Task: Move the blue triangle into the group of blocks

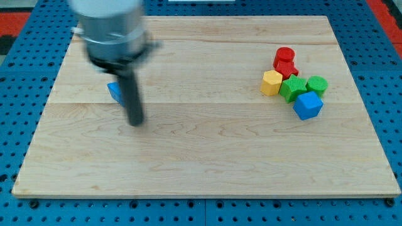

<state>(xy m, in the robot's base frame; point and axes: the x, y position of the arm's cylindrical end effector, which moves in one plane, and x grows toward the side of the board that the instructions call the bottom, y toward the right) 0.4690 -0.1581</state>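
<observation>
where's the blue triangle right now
The blue triangle sits at the view's left, partly hidden behind my rod, just upper-left of my tip, far from the block group.

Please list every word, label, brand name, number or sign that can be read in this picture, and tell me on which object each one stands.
None: no readable text shows anywhere in this view.
The wooden board is bare wood grain.
The blue triangle, red, yellow, green and blue cube blocks carry no marks.
The blurred arm above my tip shows no legible label.
The blue pegboard has only holes.
</observation>
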